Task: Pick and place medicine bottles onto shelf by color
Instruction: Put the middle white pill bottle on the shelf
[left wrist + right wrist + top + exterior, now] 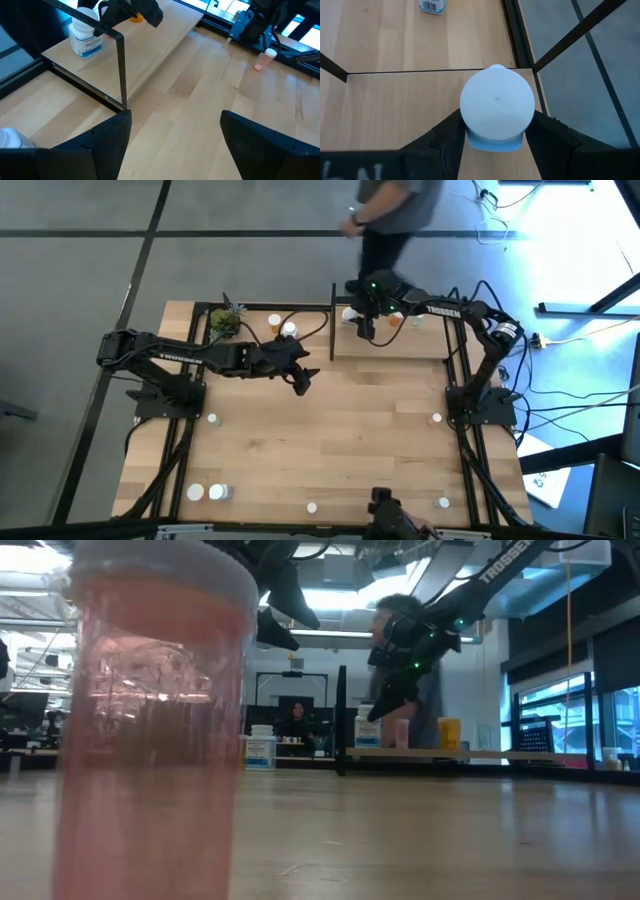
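Observation:
The shelf point(400, 340), a light board with black posts, stands at the table's far side. On it are a white medicine bottle point(497, 104) and orange ones point(396, 321). My right gripper point(366, 326) reaches over the shelf's left end, and its fingers sit close against the white bottle's two sides. My left gripper point(175, 150) hangs open above the bare table centre point(300, 380), holding nothing. Other medicine bottles stand scattered on the table point(212, 418), and a pink one point(150, 720) stands right in front of the low camera. My right gripper has the white bottle's body, just under the cap point(495, 142), between its two fingers point(451, 131). The fingers slant down at it from the table's right. The round cap hides the exact spots of contact. The bottle stands upright at the shelf's corner point(365, 727).
A small potted plant point(225, 321) and a white and an orange bottle stand left of the shelf. A pink bottle point(263, 59) stands by the right arm's base. More bottles stand near the front edge point(206, 492). A person point(385, 220) stands behind the table.

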Tool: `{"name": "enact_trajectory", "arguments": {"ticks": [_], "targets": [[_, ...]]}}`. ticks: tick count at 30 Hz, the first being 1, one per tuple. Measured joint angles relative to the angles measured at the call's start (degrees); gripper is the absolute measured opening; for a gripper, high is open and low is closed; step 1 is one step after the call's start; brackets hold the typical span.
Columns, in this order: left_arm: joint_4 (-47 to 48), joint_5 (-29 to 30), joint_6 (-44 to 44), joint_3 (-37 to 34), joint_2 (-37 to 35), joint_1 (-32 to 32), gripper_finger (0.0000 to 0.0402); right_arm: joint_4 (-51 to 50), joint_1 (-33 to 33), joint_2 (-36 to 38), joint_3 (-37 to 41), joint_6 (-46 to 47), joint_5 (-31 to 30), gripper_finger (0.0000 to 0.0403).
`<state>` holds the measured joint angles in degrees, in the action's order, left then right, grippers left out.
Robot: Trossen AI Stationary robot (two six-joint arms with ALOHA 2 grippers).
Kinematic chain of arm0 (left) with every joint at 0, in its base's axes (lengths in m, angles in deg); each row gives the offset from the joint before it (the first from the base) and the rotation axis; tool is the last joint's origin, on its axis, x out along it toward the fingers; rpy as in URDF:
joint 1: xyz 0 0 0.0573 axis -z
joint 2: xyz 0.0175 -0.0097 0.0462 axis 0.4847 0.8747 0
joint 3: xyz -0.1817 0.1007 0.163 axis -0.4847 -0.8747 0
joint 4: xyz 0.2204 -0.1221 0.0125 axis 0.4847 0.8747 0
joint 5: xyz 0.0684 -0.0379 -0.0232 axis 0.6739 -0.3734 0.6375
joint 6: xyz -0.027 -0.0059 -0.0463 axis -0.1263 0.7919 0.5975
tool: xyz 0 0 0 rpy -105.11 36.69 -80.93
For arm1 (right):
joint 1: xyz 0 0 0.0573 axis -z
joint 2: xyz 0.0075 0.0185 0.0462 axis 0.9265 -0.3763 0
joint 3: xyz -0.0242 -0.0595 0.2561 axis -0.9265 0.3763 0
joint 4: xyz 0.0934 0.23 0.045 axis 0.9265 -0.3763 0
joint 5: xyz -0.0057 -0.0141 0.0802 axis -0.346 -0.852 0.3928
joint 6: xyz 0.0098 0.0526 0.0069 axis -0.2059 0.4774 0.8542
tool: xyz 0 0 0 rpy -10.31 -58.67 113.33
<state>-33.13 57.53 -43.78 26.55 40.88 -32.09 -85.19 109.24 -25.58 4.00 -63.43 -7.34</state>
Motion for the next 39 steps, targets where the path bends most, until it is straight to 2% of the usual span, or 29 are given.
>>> {"name": "enact_trajectory", "arguments": {"ticks": [8,16,39], "targets": [[0.0,0.2,-0.1,0.0,0.0,0.0,0.0299,-0.5,0.0,0.8,0.0,1.0,1.8,0.0198],[0.0,6.0,-0.1,0.0,0.0,0.0,0.0299,-1.0,0.0,0.8,0.0,1.0,2.0,0.0198],[0.5,6.0,-0.6,0.0,0.0,0.0,0.0299,-0.9,0.0,0.8,0.0,1.0,2.1,0.0198]]}}
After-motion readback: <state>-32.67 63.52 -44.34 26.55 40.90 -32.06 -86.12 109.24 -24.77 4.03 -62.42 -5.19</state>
